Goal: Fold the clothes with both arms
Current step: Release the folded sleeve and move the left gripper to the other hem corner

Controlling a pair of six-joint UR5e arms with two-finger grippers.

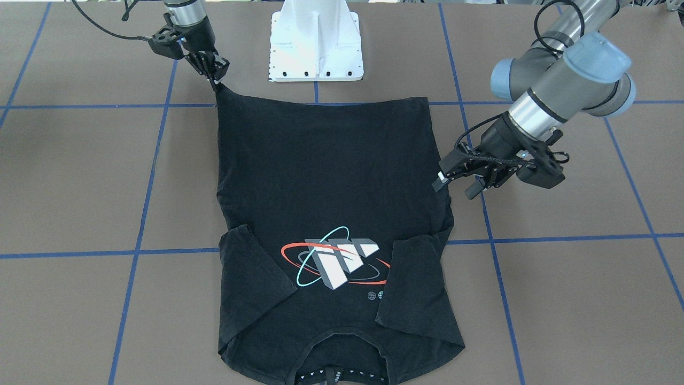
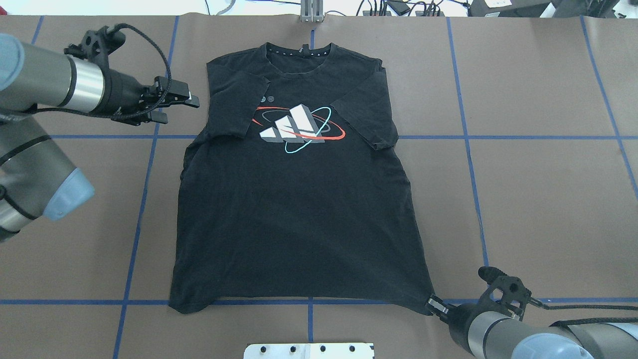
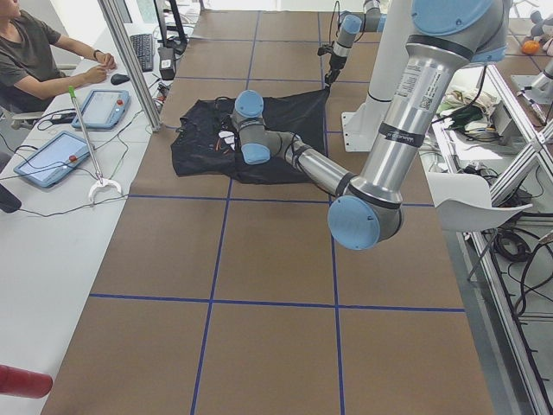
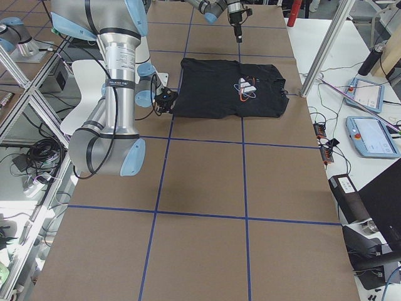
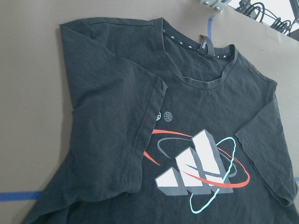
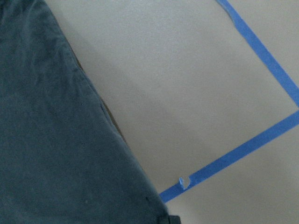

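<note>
**Overhead view.** The black T-shirt (image 2: 299, 214) lies flat, print up, at the middle of the brown table (image 2: 538, 199). Its collar (image 2: 298, 50) is at 12 o'clock and its hem (image 2: 249, 300) at 6 o'clock, with both sleeves folded inward onto the chest. The right gripper (image 2: 432, 303) is pinched closed on the hem corner at 5 o'clock, drawing that corner to a point. The left gripper (image 2: 183, 111), fingers spread and holding nothing, is just beside the shoulder edge at 10 o'clock. Tabletop crossed by blue tape lines (image 2: 468, 137) stretches wide at 3 and 9 o'clock. The white base (image 2: 309, 350) stands near the hem at 6 o'clock.
</note>
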